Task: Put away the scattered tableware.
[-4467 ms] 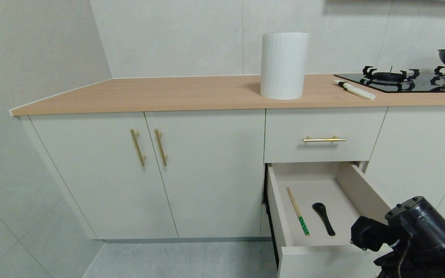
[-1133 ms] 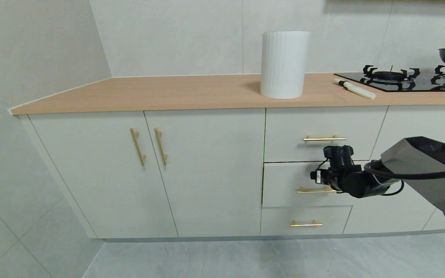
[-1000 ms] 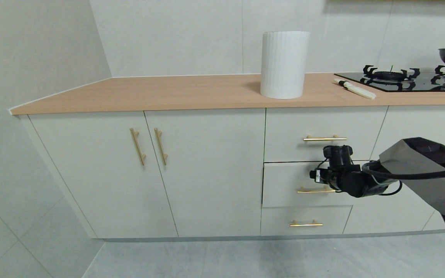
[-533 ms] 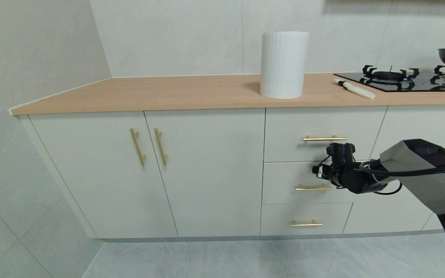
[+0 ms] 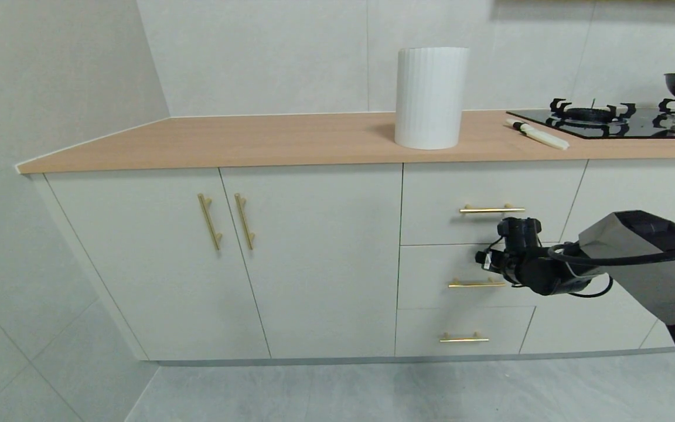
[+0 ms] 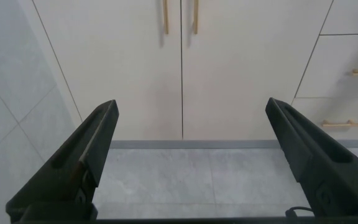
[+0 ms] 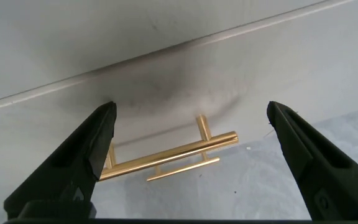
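Plainly the middle drawer [image 5: 431, 265] sits shut, both arms' jaws wide apart, empty.

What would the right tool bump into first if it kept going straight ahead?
Probably the front of the closed middle drawer, just above its gold handle. The right tool, fingers open, points at that panel; depth is unclear.

Bright even light, faint shadow beside canister [image 5: 431, 98], reflections on glass hob [image 5: 613, 125]
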Tool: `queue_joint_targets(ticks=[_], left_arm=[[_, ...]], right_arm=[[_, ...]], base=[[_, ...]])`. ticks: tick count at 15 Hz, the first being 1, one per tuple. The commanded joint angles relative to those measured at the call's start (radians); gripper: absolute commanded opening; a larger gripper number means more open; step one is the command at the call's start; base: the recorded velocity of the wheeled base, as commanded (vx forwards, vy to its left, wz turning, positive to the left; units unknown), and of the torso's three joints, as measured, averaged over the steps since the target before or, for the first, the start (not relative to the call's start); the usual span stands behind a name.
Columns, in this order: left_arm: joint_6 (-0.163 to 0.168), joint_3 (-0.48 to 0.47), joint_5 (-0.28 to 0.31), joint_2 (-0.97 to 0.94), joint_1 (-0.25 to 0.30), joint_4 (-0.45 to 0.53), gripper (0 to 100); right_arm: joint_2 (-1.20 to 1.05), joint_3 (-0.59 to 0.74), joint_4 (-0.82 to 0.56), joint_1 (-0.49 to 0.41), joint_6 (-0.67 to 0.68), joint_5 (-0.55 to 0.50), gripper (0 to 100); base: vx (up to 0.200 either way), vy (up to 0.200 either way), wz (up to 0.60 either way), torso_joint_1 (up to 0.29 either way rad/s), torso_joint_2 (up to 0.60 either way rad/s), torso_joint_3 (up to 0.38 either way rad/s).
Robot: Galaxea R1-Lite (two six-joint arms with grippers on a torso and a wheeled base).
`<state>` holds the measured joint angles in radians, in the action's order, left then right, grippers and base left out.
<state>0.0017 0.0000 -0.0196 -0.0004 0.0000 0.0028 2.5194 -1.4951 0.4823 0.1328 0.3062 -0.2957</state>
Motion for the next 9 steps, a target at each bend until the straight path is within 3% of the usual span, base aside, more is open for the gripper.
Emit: queue_joint_targets(ticks=[1,4,6,9], left_arm=[[0.0,0.0,0.0,0.0,0.0,0.0,100],[0.0,0.0,0.0,0.0,0.0,0.0,100],[0.0,0.0,0.0,0.0,0.0,0.0,100],[0.0,0.0,0.0,0.0,0.0,0.0,100]], right_arm=[[-0.136,0.133,-0.008,0.03,-0.002,0.004,100],[-0.352,0.355,-0.002,0.085,-0.006,0.007,100],[-0.651,0.581,-0.002,0.128,-0.007,0.006,100],[-0.999,0.785,-0.008,0.146,-0.038,0.0,100]], base=[[0.0,0.0,0.0,0.0,0.0,0.0],[0.0,0.0,0.0,0.0,0.0,0.0],[0.0,0.0,0.0,0.0,0.0,0.0],[0.0,0.0,0.0,0.0,0.0,0.0]])
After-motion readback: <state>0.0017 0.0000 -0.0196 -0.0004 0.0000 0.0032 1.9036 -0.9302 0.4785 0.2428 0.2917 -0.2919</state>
